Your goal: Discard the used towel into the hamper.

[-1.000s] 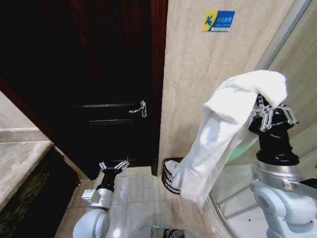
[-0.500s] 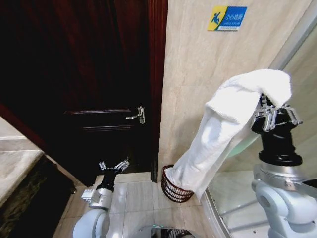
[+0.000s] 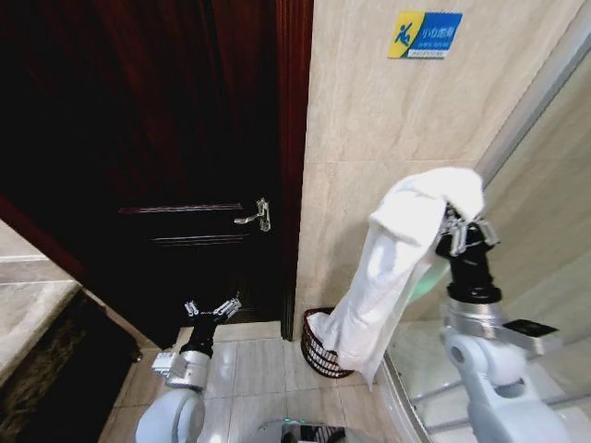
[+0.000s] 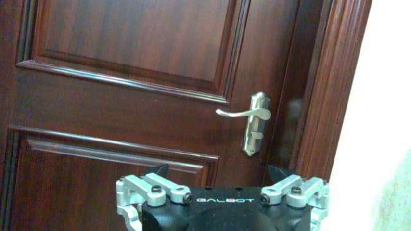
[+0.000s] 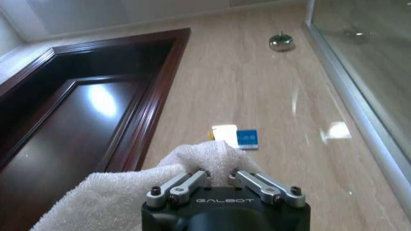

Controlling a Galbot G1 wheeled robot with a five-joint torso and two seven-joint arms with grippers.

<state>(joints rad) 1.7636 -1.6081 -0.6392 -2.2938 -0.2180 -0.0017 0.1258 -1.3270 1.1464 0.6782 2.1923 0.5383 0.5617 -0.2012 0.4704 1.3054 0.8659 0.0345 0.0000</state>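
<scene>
The white towel hangs in a long fold from my right gripper, which is raised near the tiled wall and shut on the towel's top. In the right wrist view both fingers pinch the towel. The dark wicker hamper stands on the floor by the door frame. The towel's lower end hangs over its right side and hides that part; I cannot tell whether it is inside. My left gripper is low near the door, open and holding nothing; it is also open in the left wrist view.
A dark wooden door with a metal lever handle fills the left. A glass shower enclosure curves along the right. A stone counter edge is at the far left. Pale floor tiles lie between.
The view shifted a little early on. Since then my right gripper has moved down and away toward the wall, carrying the towel lower over the hamper. The left arm has not moved.
</scene>
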